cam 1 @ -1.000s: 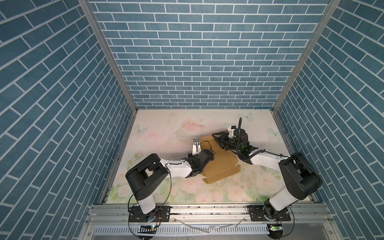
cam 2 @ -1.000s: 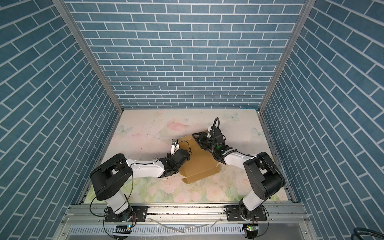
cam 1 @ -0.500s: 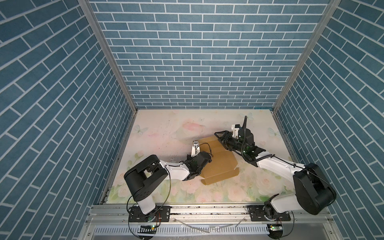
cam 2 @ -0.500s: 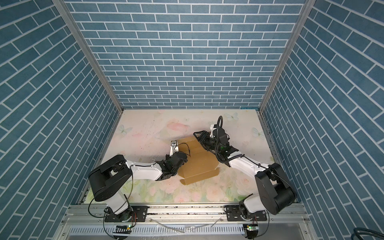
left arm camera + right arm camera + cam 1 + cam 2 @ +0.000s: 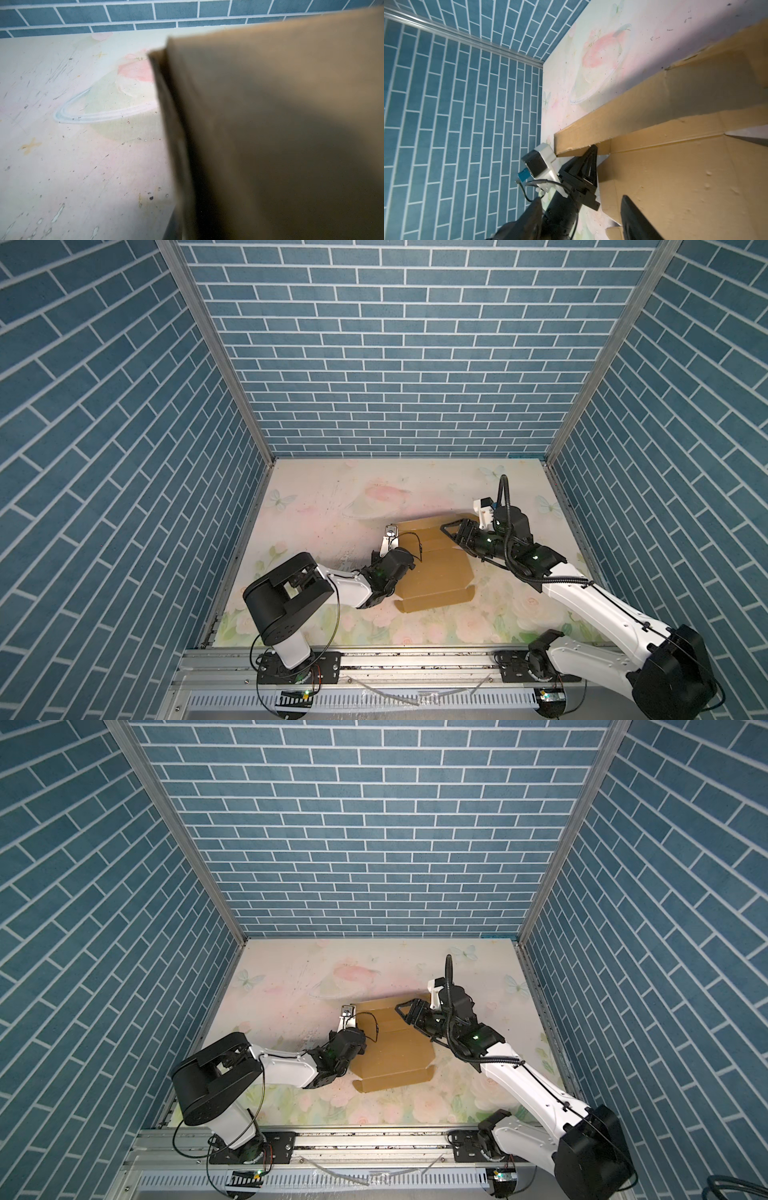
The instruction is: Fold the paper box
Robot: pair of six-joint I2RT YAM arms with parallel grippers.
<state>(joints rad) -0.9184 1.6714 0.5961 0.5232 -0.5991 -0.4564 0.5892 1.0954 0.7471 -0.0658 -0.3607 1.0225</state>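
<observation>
Status: the paper box (image 5: 432, 572) sat lower middle in both top views on the floral table (image 5: 332, 497), between the two arms; plain brown corrugated, mostly lying flat.

Done so far, as I read it: the far flap (image 5: 654, 99) stood up along the back edge, running from centre to upper right of the right wrist view; a crease crossed the main panel; the near strip (image 5: 434, 600), with small tabs at its ends, lay flat at the bottom edge of the box.

Left to do, by my judgement: side walls raised and locked, tabs tucked, lid closed; I'd call it early, well under half.

left gripper (image 5: 592, 152) was at the box's left edge, lower centre of the right wrist view; jaws closed down to almost nothing, tip right at the end of the far flap; whether cardboard sat between them I couldn't tell, since the left wrist view was only blurred cardboard filling the right of frame.

right gripper (image 5: 446, 529) hovered over the far right part of the box; jaws apart, nothing between them.

Writing: none readable; cardboard unprinted; no brand or label legible on arms or table.
</observation>
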